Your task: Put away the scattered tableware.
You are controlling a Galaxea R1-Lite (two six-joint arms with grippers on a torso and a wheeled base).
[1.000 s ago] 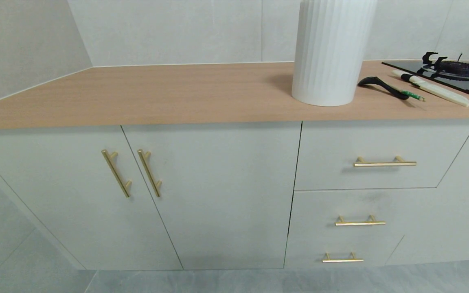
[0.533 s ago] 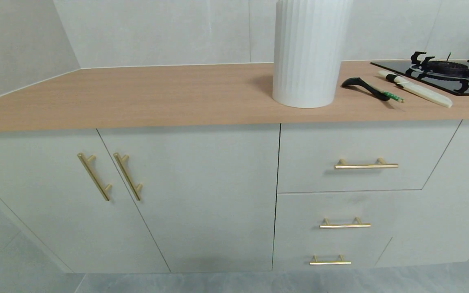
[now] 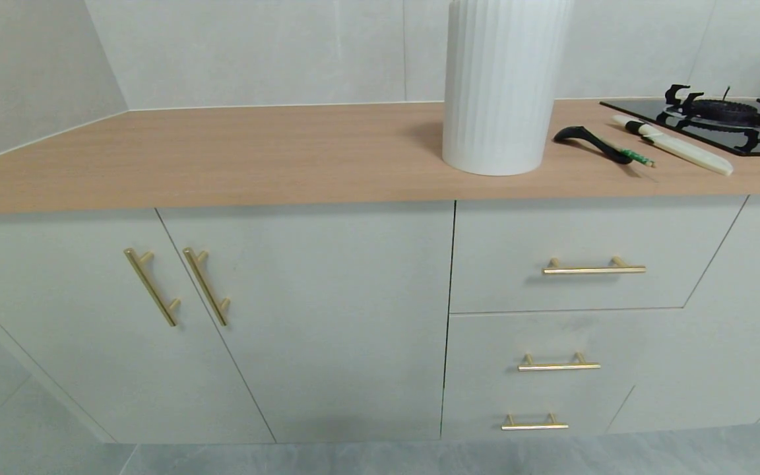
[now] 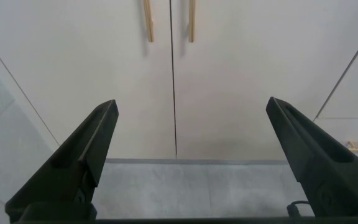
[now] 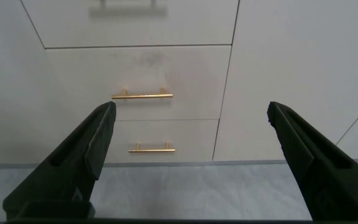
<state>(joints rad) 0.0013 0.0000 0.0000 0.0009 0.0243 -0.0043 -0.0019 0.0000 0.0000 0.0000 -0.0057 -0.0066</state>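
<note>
Facing the pale cabinet run: scattered tableware lies on the wooden worktop (image 3: 254, 152), right of the tall white ribbed cylindrical holder (image 3: 500, 86). It comprises a black curved-handle scoop (image 3: 588, 142), a thin green-tipped stick (image 3: 637, 157) just beside it, and a cream knife-shaped piece (image 3: 677, 146) by the black gas hob (image 3: 723, 115). Left jaws gape wide, empty, low before the brass-handled double doors (image 4: 169, 37). Right jaws are the same, before the lower drawers (image 5: 142, 68). Probably staged for a first pick; nothing stowed yet.

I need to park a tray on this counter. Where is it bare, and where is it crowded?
Bare: the countertop from its left end to the white ribbed container. Crowded: between that container and the hob, where a black utensil and a cream utensil lie close together.
</note>
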